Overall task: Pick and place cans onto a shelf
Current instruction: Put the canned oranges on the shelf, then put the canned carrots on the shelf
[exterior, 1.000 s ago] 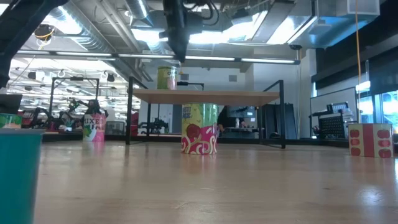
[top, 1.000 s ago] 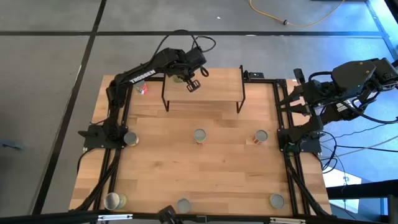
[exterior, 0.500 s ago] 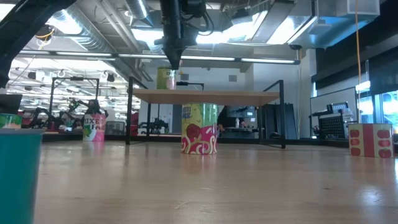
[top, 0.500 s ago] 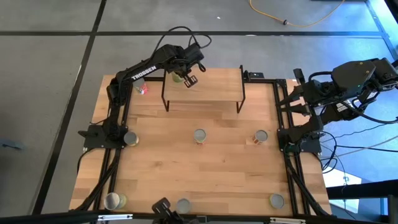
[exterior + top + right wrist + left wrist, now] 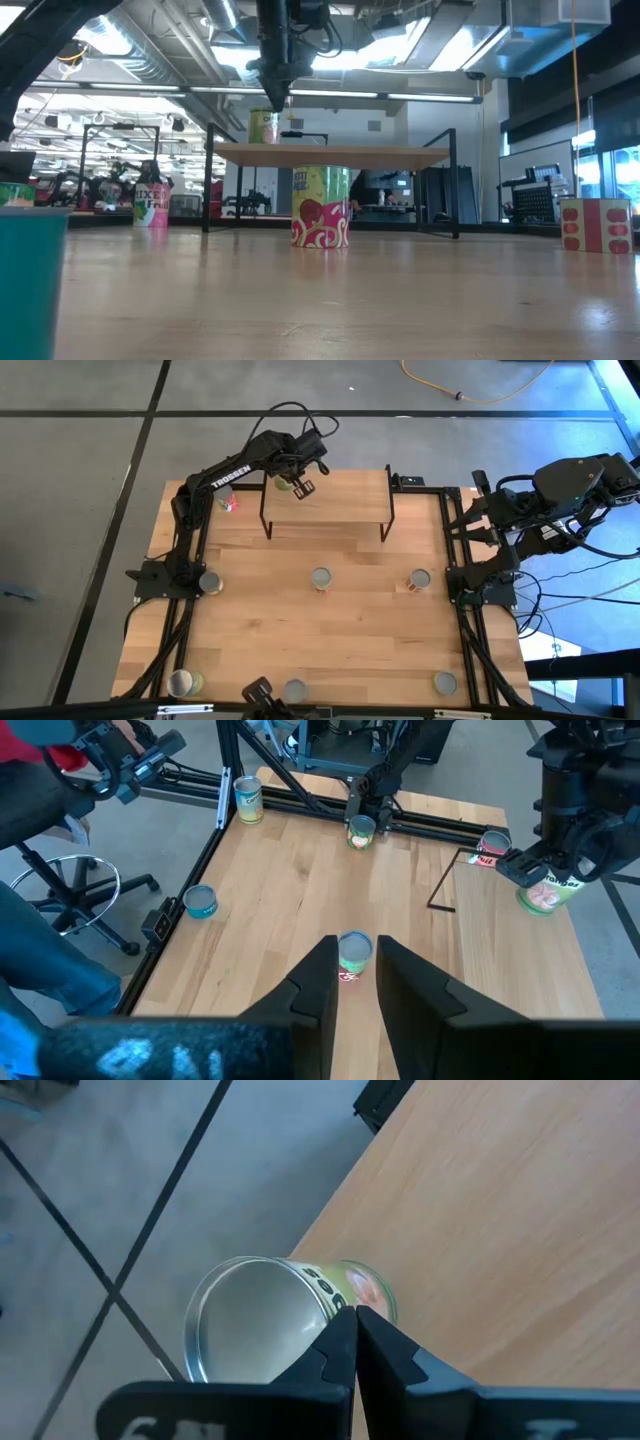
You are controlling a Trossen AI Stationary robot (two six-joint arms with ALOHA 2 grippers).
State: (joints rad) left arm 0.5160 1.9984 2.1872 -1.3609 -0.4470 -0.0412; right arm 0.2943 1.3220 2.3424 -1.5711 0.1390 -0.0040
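Nearest, along the front edge of the table (image 5: 330, 640), three tins standing well apart: left front can (image 5: 181, 682), middle front can (image 5: 295, 689), right front can (image 5: 444, 682). Farther in, a second row of three, also upright and apart: left row can (image 5: 210, 582) beside the left arm's base, centre can (image 5: 320, 578) with its yellow-and-red label, right row can (image 5: 419, 579). Behind that row, the shelf (image 5: 330, 500), a light board on thin black legs, with a red-labelled can (image 5: 229, 503) on the table just to its left. At the shelf's far left corner, upright on the board, a green-labelled can (image 5: 285, 482). Close beside it and not gripping it, the left gripper (image 5: 355, 1315), fingers (image 5: 338, 1342) pressed together with nothing between them. Off the table's right side near the back, folded and waiting, the right arm with the right gripper (image 5: 357, 970), fingers (image 5: 322, 970) parted and empty, facing across the table.
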